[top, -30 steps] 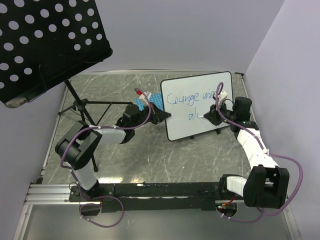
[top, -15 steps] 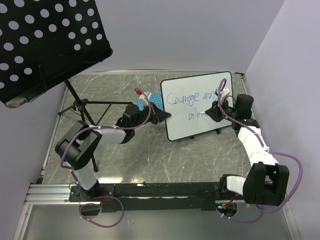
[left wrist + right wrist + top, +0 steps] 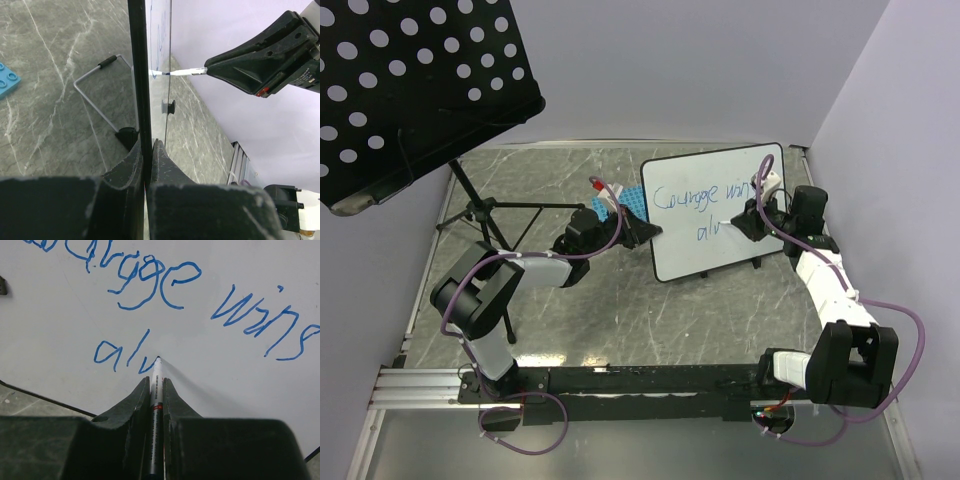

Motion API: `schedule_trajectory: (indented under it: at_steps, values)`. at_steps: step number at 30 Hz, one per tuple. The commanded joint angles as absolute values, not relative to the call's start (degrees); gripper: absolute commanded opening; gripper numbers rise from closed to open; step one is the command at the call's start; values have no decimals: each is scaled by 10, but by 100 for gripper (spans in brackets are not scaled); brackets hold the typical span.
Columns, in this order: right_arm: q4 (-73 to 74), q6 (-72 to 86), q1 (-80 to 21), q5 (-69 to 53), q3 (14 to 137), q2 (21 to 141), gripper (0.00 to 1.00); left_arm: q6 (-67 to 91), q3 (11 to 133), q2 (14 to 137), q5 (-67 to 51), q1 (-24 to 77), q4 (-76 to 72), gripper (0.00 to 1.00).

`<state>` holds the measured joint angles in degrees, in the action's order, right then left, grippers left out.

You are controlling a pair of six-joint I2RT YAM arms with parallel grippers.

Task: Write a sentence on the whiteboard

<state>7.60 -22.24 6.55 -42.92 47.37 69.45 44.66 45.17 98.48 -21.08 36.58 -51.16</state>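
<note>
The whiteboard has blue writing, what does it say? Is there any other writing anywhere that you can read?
"Courage wins": top line, blue handwriting on the whiteboard.
"alv": second line, unfinished, ending at the marker tip.
Small print on the marker's barrel: too small to read.
No other writing shows.

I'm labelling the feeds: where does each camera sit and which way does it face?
Top: above and behind, looking down on the table; left arm, right arm, whiteboard show.
Left wrist: looks along the whiteboard's edge, which the left fingers clamp.
Right wrist: faces the sentence; right fingers hold the marker.
Shared: both wrist views show the marker tip on the whiteboard.
</note>
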Motion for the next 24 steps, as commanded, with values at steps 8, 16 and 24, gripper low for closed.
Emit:
schedule_trajectory:
  at_steps: [8, 16, 24]
  values:
    - [120, -273, 77, -437, 439, 651, 0, 403, 445, 979, -237, 374, -535, 1]
    - [112, -266, 80, -436, 442, 671, 0, 400, 444, 975, -237, 374, -529, 1]
    - [91, -246, 79, -434, 469, 693, 0, 401, 447, 977, -237, 374, -530, 1]
